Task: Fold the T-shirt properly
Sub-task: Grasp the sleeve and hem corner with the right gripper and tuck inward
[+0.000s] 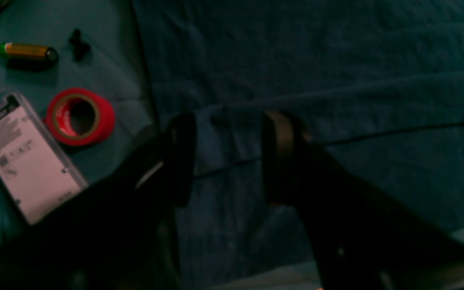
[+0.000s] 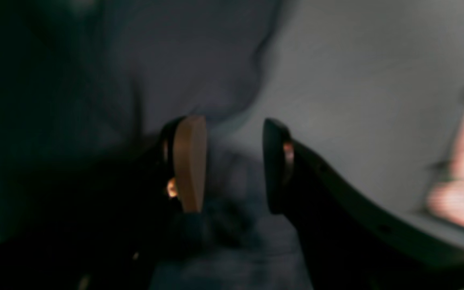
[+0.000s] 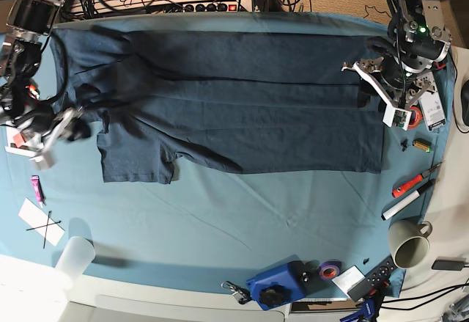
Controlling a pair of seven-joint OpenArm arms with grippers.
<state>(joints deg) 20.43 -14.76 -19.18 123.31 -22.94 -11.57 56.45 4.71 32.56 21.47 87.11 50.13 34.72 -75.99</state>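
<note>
The T-shirt (image 3: 234, 109) lies spread on the teal-covered worktop (image 3: 242, 219), long axis running side to side in the base view, sleeves and collar end toward that view's left, hem toward its right. The left claw (image 1: 227, 133) stands spread directly over a folded edge at the hem end, the cloth well below its open jaws. The right claw (image 2: 232, 161) is also spread, holding nothing, just off the sleeve end. Each arm is therefore nearest its own end of the shirt.

The right wrist view is blurred; what lies under that claw cannot be made out. The collar is not discernible. A red tape roll (image 1: 79, 117) lies near the hem.
</note>
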